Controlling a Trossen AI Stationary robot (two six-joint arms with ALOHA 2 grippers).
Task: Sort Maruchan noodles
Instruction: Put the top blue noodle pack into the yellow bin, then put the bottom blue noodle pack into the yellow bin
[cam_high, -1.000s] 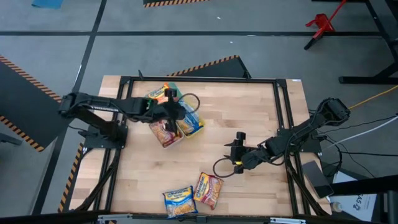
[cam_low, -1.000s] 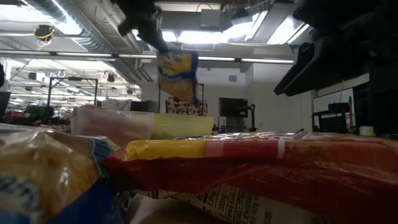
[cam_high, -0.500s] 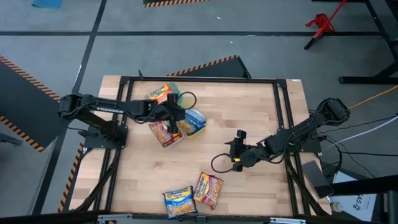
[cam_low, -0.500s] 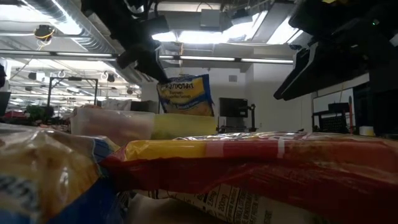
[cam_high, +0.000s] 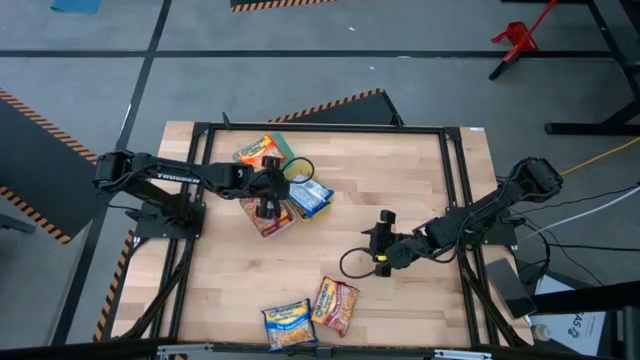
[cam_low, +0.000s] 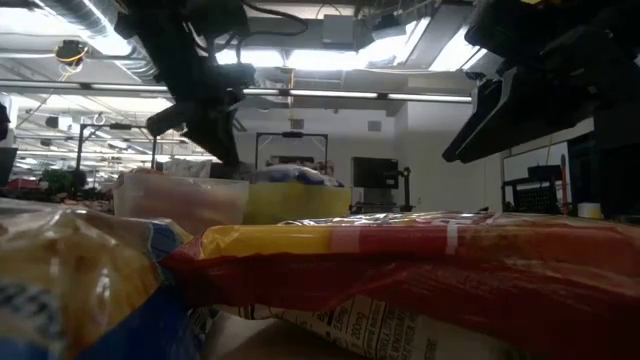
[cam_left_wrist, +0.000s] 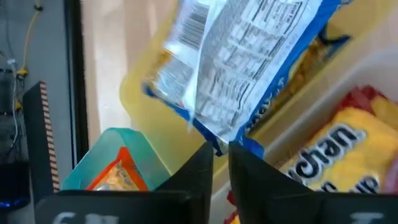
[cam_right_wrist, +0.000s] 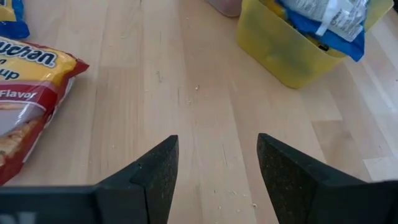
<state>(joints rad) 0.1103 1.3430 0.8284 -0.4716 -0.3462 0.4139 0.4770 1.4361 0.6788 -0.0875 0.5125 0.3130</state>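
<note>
A blue-and-white noodle packet (cam_high: 308, 196) lies in the yellow container (cam_right_wrist: 286, 59), its printed back up and one end (cam_left_wrist: 249, 56) over the rim. My left gripper (cam_high: 266, 207) hovers just left of it, over the clear container (cam_low: 180, 200) that holds a red-brown packet (cam_high: 265, 220). Its fingers (cam_left_wrist: 221, 158) stand a narrow gap apart and touch nothing. An orange packet (cam_high: 258, 150) sits in the green container (cam_left_wrist: 118, 162). My right gripper (cam_high: 380, 245) is open and empty, low over the table's middle right.
Two more packets lie flat near the table's front edge: a blue one (cam_high: 288, 322) and a red-brown one (cam_high: 335, 303), which also shows in the right wrist view (cam_right_wrist: 25, 112). Bare wood lies between them and the containers. A black frame (cam_high: 320, 128) edges the table.
My left gripper has carried the blue packet, hanging below it, down toward the yellow container and let go. The packet has fallen flat into the container. The gripper has stayed over the containers. My right gripper has kept still.
</note>
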